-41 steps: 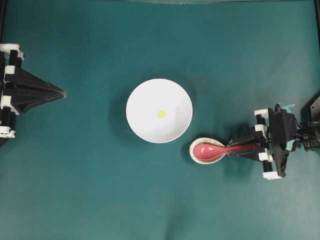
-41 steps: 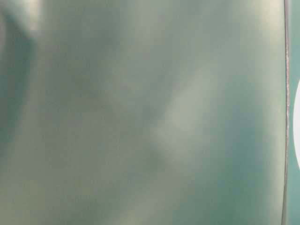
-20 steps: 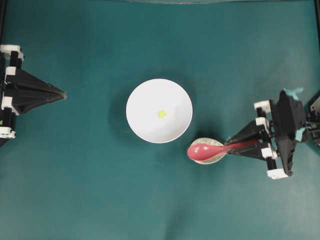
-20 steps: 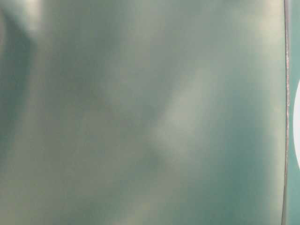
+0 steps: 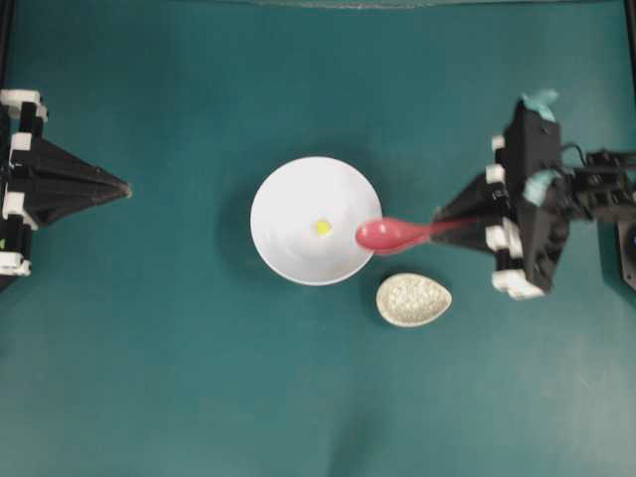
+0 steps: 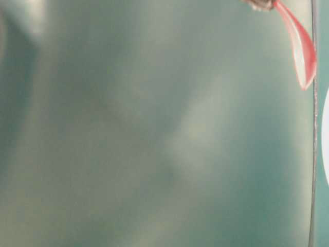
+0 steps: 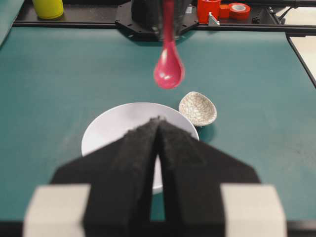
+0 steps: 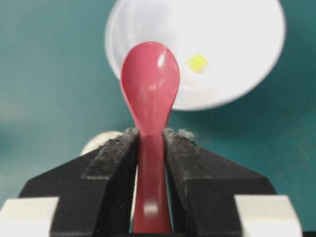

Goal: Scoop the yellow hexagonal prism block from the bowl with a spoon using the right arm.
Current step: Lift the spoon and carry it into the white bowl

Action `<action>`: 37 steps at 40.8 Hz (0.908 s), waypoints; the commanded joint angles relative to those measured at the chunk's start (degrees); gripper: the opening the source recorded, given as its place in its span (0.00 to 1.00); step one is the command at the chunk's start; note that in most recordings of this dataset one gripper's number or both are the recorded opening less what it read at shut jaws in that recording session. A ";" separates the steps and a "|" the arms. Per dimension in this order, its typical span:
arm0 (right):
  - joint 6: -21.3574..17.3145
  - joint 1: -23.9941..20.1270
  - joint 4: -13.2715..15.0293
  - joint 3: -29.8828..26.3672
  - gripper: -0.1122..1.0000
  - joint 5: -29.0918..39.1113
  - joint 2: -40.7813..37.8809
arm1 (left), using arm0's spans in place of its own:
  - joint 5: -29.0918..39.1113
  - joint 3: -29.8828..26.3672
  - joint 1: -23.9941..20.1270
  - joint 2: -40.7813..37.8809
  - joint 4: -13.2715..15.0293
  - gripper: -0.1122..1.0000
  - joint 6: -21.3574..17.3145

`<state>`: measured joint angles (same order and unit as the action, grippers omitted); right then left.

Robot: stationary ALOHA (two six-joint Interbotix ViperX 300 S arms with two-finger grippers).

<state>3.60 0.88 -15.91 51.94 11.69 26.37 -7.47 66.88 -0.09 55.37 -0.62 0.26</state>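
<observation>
The white bowl (image 5: 298, 204) sits mid-table with the tiny yellow hexagonal prism block (image 5: 322, 228) near its centre. My right gripper (image 5: 444, 223) is shut on the handle of the pink-red spoon (image 5: 390, 235), held in the air, its scoop over the bowl's right rim. In the right wrist view the spoon (image 8: 150, 94) runs between the black fingers (image 8: 116, 153), with the block (image 8: 197, 62) and bowl (image 8: 232, 54) beyond the scoop. My left gripper (image 5: 125, 187) rests shut at the far left; its tips (image 7: 158, 121) point at the bowl (image 7: 116, 123).
A small speckled off-white spoon rest (image 5: 413, 299) lies empty just below and right of the bowl. Past the table's far edge in the left wrist view stand a yellow cup (image 7: 48, 8) and red tape rolls (image 7: 239, 10). The table-level view is blurred.
My right gripper has lifted the spoon off the speckled rest and carried it up and left, so the scoop now hangs over the bowl's right rim. The left arm has not moved.
</observation>
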 commanded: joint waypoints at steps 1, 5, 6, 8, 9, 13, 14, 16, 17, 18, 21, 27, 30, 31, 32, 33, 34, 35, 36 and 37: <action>-0.09 1.41 0.79 -4.39 0.30 3.60 -1.14 | -0.35 -1.41 -0.09 -0.44 -0.18 0.09 0.00; -0.09 2.37 1.76 -8.35 0.30 8.35 -3.34 | -0.44 -1.32 -0.09 -0.53 -0.18 0.09 0.00; -0.09 2.55 2.11 -9.14 0.30 9.40 -3.87 | -0.44 -1.41 -0.09 -0.53 -0.18 0.09 0.00; -0.18 2.99 2.72 -11.07 0.30 12.22 -5.27 | -0.44 -1.32 -0.09 -0.53 -0.18 0.09 0.00; -0.18 3.34 2.99 -12.30 0.30 14.06 -6.15 | -0.44 -1.32 -0.09 -0.53 -0.18 0.09 0.00; -0.26 4.13 3.52 -16.00 0.30 19.78 -9.49 | -0.44 -1.32 -0.09 -0.53 -0.18 0.09 0.09; -0.26 4.31 3.52 -16.79 0.30 20.83 -10.11 | -0.44 -1.32 -0.09 -0.53 -0.18 0.09 0.18; -0.26 4.57 3.60 -18.63 0.30 23.38 -11.87 | -0.44 -1.32 -0.09 -0.62 -0.18 0.09 0.44; -0.26 4.66 3.60 -19.34 0.30 24.17 -12.48 | -0.44 -1.32 -0.09 -0.53 -0.18 0.09 0.44; -0.18 4.75 3.60 -20.48 0.30 25.49 -13.54 | -0.44 -1.32 -0.09 -0.53 -0.18 0.09 0.53; -0.26 4.83 3.60 -23.03 0.30 28.39 -15.73 | -0.44 -1.32 -0.09 -0.53 -0.18 0.09 0.44; -0.62 4.75 3.69 -27.77 0.30 34.54 -19.69 | -0.44 -1.32 -0.09 -0.62 -0.18 0.09 0.44; -0.97 4.83 3.60 -29.62 0.30 36.83 -21.09 | -0.44 -1.23 -0.09 -0.70 -0.18 0.09 0.53; -0.97 4.83 3.60 -30.15 0.30 37.27 -21.36 | -0.44 -1.23 -0.09 -0.62 -0.18 0.09 0.53; -1.05 4.83 3.60 -30.50 0.30 37.71 -21.62 | -0.44 -1.23 -0.09 -0.70 -0.18 0.09 0.53; -1.14 4.75 3.69 -31.03 0.30 38.06 -22.06 | -0.44 -1.23 -0.09 -0.70 -0.18 0.09 0.53; -1.32 4.83 3.69 -31.38 0.30 38.32 -22.32 | -0.44 -1.23 -0.09 -0.62 -0.18 0.09 0.53; -1.41 4.83 3.60 -31.64 0.30 38.58 -22.59 | -0.44 -1.23 -0.09 -0.70 -0.18 0.09 0.53; -1.85 4.92 3.69 -32.17 0.30 38.94 -22.85 | -0.44 -1.23 -0.09 -0.70 -0.18 0.09 0.53; -2.02 5.01 3.78 -32.43 0.30 38.94 -23.12 | -0.44 -1.32 -0.09 -0.62 -0.18 0.09 0.53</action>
<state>2.20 5.63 -12.22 21.97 50.10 3.08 -7.56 66.88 -0.18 55.20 -0.62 0.70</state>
